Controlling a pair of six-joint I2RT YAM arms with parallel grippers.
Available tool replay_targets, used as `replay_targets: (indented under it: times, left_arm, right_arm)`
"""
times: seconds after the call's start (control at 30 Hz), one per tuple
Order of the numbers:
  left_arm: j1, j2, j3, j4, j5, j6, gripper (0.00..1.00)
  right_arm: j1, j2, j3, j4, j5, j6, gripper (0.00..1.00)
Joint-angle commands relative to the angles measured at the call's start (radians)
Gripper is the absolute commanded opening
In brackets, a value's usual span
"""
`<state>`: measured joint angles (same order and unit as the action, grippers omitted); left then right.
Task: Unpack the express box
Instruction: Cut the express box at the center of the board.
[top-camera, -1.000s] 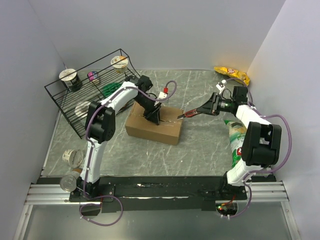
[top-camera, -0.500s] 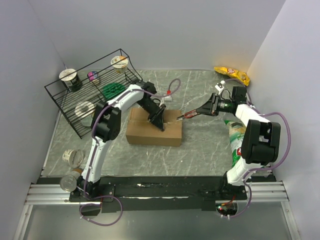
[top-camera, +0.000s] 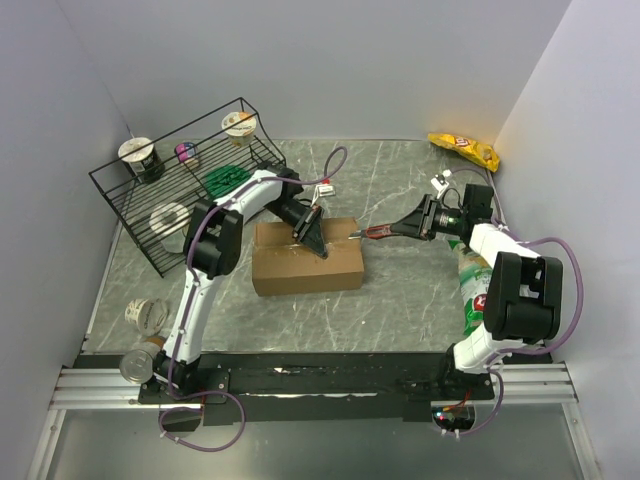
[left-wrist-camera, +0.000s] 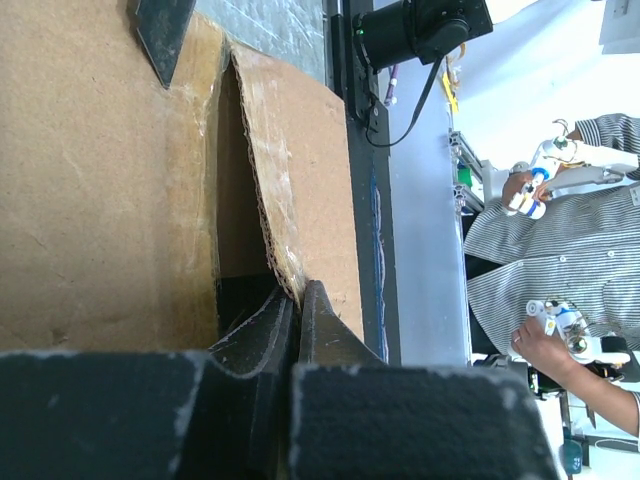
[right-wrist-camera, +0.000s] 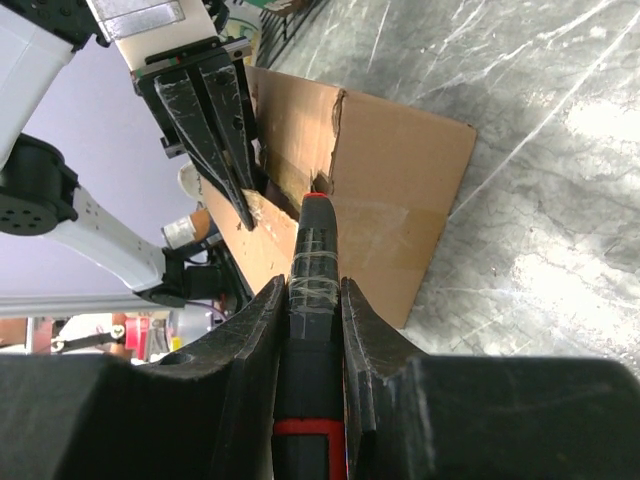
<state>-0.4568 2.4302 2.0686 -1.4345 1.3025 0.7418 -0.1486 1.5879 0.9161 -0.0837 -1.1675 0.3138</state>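
Note:
The express box (top-camera: 305, 265), a plain brown carton, lies at the table's middle. My left gripper (top-camera: 317, 243) is over its top and is shut on the raised edge of one top flap (left-wrist-camera: 300, 160); the left wrist view shows my fingertips (left-wrist-camera: 312, 300) pinching the corrugated edge, with a dark gap beneath. My right gripper (top-camera: 412, 226) is shut on a black and red box cutter (right-wrist-camera: 312, 270). The cutter's tip (right-wrist-camera: 318, 203) touches the top seam at the box's right end (right-wrist-camera: 400, 190). My left gripper also shows in the right wrist view (right-wrist-camera: 250, 215).
A black wire rack (top-camera: 170, 185) with cups stands at the back left. A yellow snack bag (top-camera: 463, 148) lies at the back right, a green one (top-camera: 470, 285) beside my right arm. A cup (top-camera: 147, 315) and a can (top-camera: 135, 365) sit near left.
The box has turned to lie squarer to the table edge. My left gripper has shifted right along its top. My right gripper with the cutter has come slightly nearer and lower.

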Motion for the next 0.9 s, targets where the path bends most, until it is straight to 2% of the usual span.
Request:
replay_targets:
  times: [0.0,0.2,0.3,0.53,0.67,0.87]
  left_arm:
    - [0.024,-0.016,0.004,0.091,-0.006,0.09,0.01]
    - [0.046,-0.031,-0.001,0.181,-0.012,0.013,0.01]
    - [0.058,-0.057,-0.034,0.294,-0.017,-0.073,0.01]
    - [0.087,-0.152,-0.183,0.676,-0.06,-0.333,0.01]
    - [0.095,-0.148,-0.173,0.701,-0.058,-0.366,0.01]
    - [0.102,-0.149,-0.177,0.776,-0.066,-0.421,0.01]
  right_arm:
    - [0.003,0.003,-0.008,-0.046,-0.004,-0.073,0.0]
    - [-0.003,-0.025,0.006,-0.194,-0.021,-0.156,0.0]
    - [-0.008,-0.052,-0.014,-0.228,-0.029,-0.171,0.0]
    - [-0.034,-0.101,-0.088,-0.284,-0.072,-0.2,0.0]
    - [-0.057,-0.065,-0.039,-0.405,-0.103,-0.291,0.0]
    - [-0.1,-0.019,0.03,-0.66,-0.1,-0.536,0.0]
